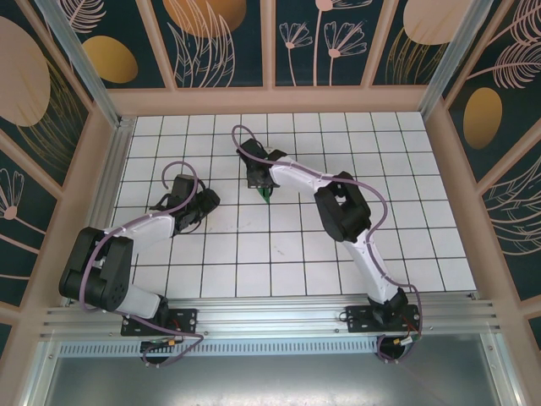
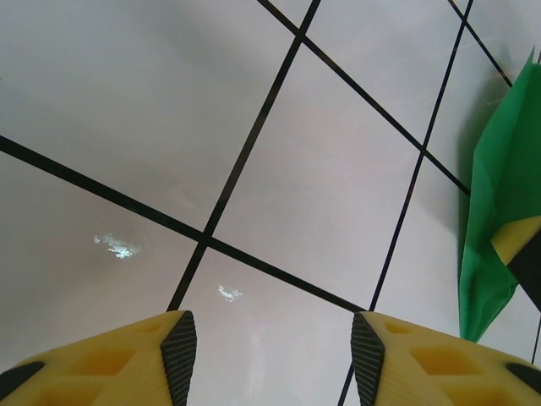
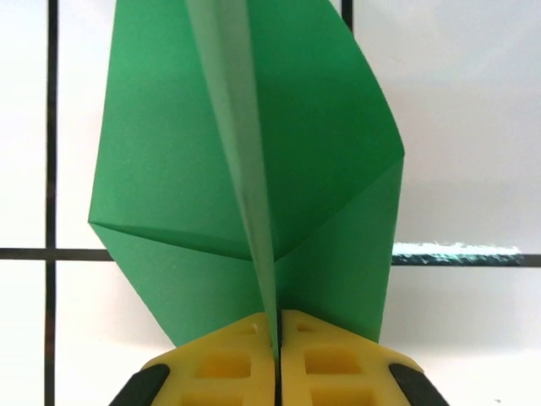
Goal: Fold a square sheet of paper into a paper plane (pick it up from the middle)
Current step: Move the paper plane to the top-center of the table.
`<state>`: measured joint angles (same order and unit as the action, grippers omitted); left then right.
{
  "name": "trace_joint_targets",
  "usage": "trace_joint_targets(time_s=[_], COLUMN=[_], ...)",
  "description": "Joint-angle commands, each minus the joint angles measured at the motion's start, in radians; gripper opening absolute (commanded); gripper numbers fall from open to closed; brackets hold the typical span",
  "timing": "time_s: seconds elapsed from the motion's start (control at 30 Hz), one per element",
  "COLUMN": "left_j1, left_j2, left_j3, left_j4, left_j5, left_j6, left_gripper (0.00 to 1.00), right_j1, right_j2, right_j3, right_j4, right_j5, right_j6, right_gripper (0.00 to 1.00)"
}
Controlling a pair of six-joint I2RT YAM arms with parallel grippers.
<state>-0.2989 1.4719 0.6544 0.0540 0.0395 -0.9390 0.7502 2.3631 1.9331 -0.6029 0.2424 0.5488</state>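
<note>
Risk: right jaws' pinch sits at edge of paper plane (image 3: 254,169) — it may slip out, or unsupported flaps spring open. Right jaws clenched on centre crease, flaps fanning either side, over table (image 1: 423,169) near centre. Left jaws parted, empty — beside plane, not touching.

Tabletop (image 1: 287,262): glossy white square tiles, thin black grid lines.
Wall panels (image 1: 224,51): dark teal, pale leaf and flower outlines, orange ovals.
Frame (image 1: 270,100): pale wood, bordering the tabletop.
Rail (image 1: 270,309): grey metal, along the near edge.
</note>
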Motion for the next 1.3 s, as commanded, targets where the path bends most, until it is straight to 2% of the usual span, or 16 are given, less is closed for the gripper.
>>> trace_joint_targets(time_s=[0.0, 0.17, 0.33, 0.43, 0.67, 0.77, 0.87, 0.97, 1.07, 1.13, 1.27], left_j1=[0.005, 0.006, 0.005, 0.006, 0.005, 0.006, 0.007, 0.006, 0.01, 0.012, 0.013], left_j2=[0.001, 0.018, 0.021, 0.013, -0.041, -0.083, -0.132, -0.187, -0.241, -0.272, -0.34], left_j3=[0.014, 0.016, 0.018, 0.026, 0.091, 0.128, 0.158, 0.17, 0.175, 0.173, 0.118], left_j4=[-0.017, -0.007, -0.006, -0.014, -0.101, -0.152, -0.19, -0.197, -0.185, -0.155, -0.052], left_j5=[-0.01, 0.004, 0.006, -0.005, -0.099, -0.178, -0.281, -0.384, -0.475, -0.525, -0.62], left_j6=[0.014, 0.01, 0.013, 0.019, 0.062, 0.091, 0.124, 0.165, 0.225, 0.295, 0.435], left_gripper=[0.55, 0.56, 0.57, 0.57, 0.6, 0.64, 0.75, 0.86, 0.97, 0.98, 0.98], right_j1=[-0.008, -0.007, -0.007, -0.003, 0.0, -0.023, -0.07, -0.147, -0.233, -0.288, -0.387], right_j2=[0.027, 0.025, 0.015, -0.015, -0.243, -0.384, -0.547, -0.707, -0.829, -0.9, -1.039], right_j3=[0.044, 0.082, 0.109, 0.126, 0.071, -0.037, -0.217, -0.429, -0.595, -0.695, -0.896], right_j4=[-0.046, -0.079, -0.104, -0.122, -0.084, -0.015, 0.122, 0.294, 0.402, 0.467, 0.593], right_j5=[-0.006, 0.006, 0.003, 0.005, 0.104, 0.16, 0.206, 0.194, 0.187, 0.199, 0.249], right_j6=[-0.021, -0.025, -0.029, -0.03, -0.035, -0.034, -0.048, -0.1, -0.141, -0.168, -0.223], right_gripper=[0.13, 0.24, 0.27, 0.36, 0.58, 0.65, 0.73, 0.81, 0.93, 0.99, 0.99])
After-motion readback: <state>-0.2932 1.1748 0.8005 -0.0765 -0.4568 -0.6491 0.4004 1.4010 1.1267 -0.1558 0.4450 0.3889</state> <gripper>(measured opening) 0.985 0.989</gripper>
